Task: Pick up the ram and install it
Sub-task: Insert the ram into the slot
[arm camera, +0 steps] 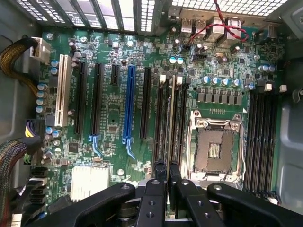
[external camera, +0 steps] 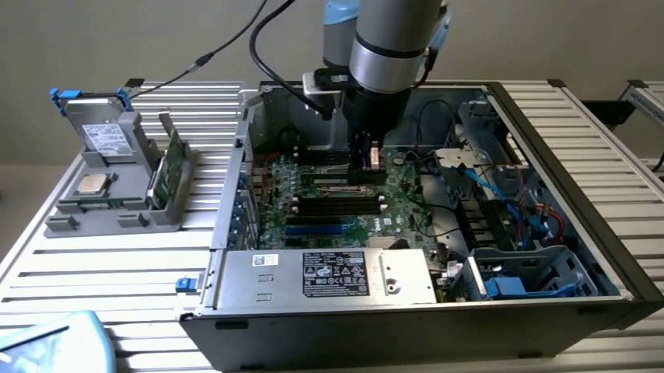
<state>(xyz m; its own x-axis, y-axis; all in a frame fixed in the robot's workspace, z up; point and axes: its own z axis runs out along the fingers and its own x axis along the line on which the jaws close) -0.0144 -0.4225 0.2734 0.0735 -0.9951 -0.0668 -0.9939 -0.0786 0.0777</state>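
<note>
Slatted metal worktop [external camera: 124, 264] carries an open computer case [external camera: 415, 334], and inside it the ram [arm camera: 171, 118] stands on edge along the black memory slots [arm camera: 161, 118] of the green motherboard [arm camera: 113, 118]. Narrowly parted jaws pinch the ram's near end, just beside the open processor socket [arm camera: 215, 146]. Well apart, at the exterior view's left, a grey stand [external camera: 135, 214] holds a green card [external camera: 164, 171] and a silver chip [external camera: 93, 184].

Slim ram [arm camera: 171, 118] stood on edge, running lengthwise along the black slots [arm camera: 161, 118] right beside the socket [arm camera: 215, 146]; seated or not, can't tell.
</note>
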